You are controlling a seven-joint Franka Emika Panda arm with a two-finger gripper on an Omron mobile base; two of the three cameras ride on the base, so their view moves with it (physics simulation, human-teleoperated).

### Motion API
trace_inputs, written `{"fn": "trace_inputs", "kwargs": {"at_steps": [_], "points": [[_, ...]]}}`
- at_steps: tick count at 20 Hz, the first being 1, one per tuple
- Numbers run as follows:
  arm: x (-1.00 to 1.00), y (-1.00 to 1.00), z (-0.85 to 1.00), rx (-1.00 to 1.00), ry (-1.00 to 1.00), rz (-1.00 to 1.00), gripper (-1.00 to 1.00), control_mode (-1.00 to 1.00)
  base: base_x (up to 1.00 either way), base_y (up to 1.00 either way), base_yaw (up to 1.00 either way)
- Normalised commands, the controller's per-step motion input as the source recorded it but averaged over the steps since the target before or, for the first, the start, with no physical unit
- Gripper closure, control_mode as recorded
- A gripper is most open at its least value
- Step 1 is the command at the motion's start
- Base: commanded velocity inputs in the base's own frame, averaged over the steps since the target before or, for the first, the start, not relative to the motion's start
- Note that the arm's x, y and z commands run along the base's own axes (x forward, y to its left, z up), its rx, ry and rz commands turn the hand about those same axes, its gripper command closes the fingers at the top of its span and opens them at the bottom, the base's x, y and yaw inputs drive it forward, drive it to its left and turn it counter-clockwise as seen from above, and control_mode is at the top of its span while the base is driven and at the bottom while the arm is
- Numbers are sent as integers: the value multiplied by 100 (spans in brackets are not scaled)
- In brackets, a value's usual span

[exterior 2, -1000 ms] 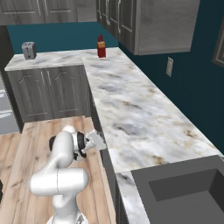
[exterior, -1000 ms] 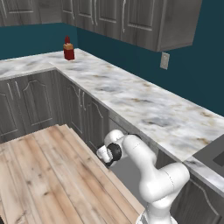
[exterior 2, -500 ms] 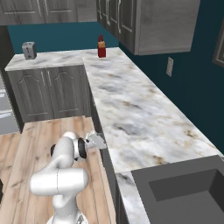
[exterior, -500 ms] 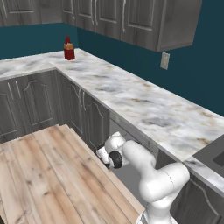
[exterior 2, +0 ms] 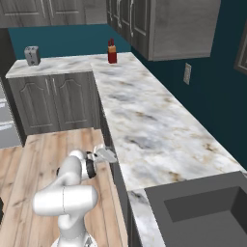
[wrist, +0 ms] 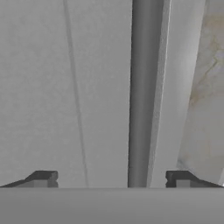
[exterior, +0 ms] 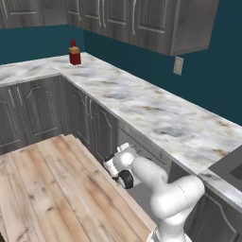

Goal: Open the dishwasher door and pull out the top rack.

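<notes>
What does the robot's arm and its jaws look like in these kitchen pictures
The arm is glossy white, built of rounded tubular segments with dark rings at the joints. The gripper ends in two small dark grey, blocky fingertips. No cables show.

1. Ahead of my tool and above it, a marbled white countertop (exterior: 142, 104) runs in an L along dark teal walls (exterior: 142, 61).
2. Dark wood-grain cabinets (exterior 2: 62, 103) stand below it, more (exterior: 156, 23) hang above.
3. To my left and ahead lies pale plank flooring (exterior: 47, 189).
4. A wall outlet (exterior 2: 186, 73) sits beyond the counter.
5. A dark sink (exterior 2: 202, 212) lies to my right.
</notes>
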Motion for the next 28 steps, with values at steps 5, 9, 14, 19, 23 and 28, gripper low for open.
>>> {"fn": "trace_inputs", "kwargs": {"at_steps": [5,9,14,19,23,28], "points": [[0,0,23,0,2,5,-100,-100,0,0,0],[1,0,1,0,8,10,-100,-100,0,0,0],[0,-7,0,0,5,11,-100,-100,0,0,0],[0,-25,15,1,1,15,-100,-100,0,0,0],[0,-16,16,10,5,17,-100,-100,0,0,0],[0,0,16,15,7,17,-100,-100,0,0,0]]}}
